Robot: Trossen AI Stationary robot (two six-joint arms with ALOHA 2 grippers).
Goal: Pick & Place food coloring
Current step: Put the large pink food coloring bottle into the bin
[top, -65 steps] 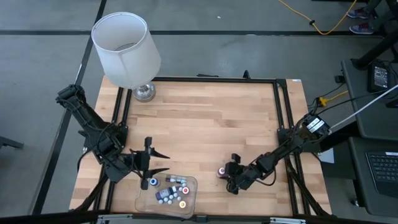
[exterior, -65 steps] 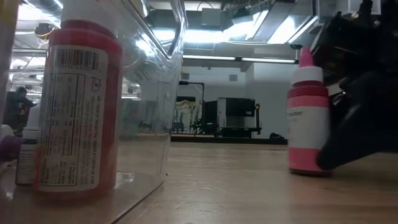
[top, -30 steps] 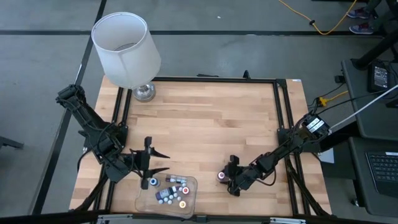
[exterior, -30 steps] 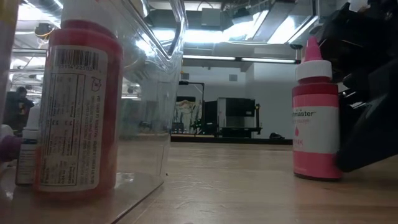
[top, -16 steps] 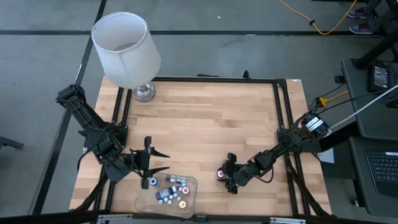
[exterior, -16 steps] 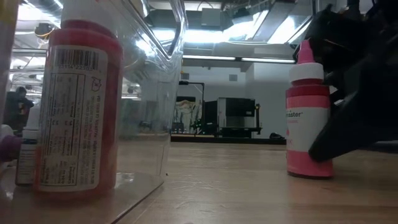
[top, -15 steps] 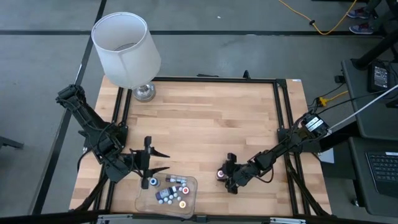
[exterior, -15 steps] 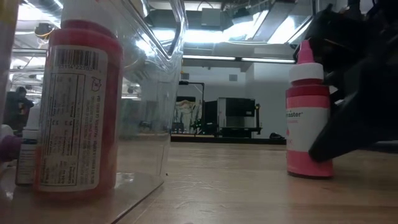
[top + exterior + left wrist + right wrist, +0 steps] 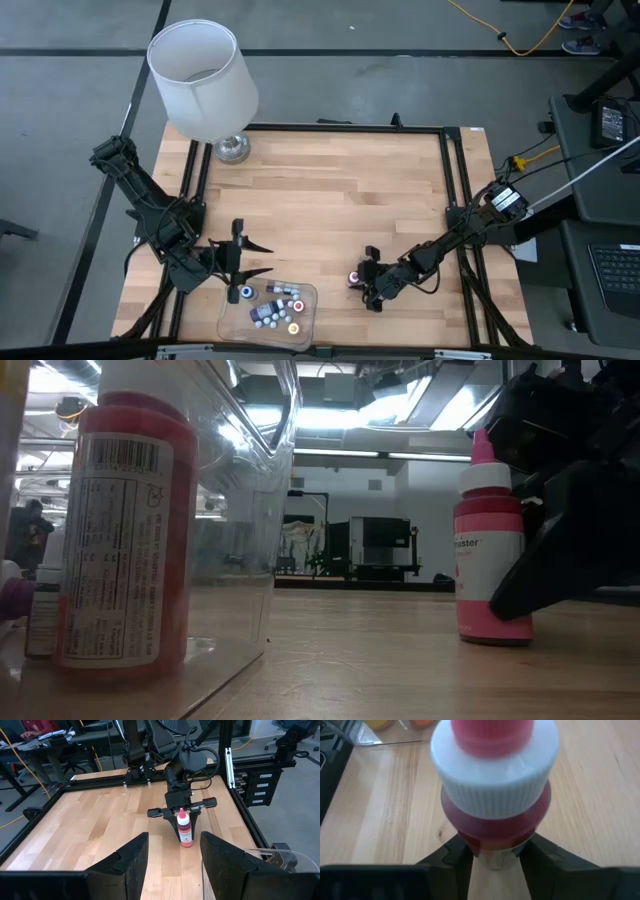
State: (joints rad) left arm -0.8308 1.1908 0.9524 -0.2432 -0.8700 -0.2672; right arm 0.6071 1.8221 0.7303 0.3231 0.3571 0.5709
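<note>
My right tool [image 9: 362, 282]: closed around the pink bottle [image 9: 491, 550], upright on the tabletop [image 9: 330, 200].
My left tool [image 9: 245, 262]: spread wide, beside the clear tray [image 9: 232, 322].

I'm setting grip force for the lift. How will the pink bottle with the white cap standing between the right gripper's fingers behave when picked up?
The pink bottle is tall over a narrow base, so it probably tips easily. Its smooth round body may slip or twist between the right gripper fingers. Small plastic, likely light and fairly stiff.
</note>
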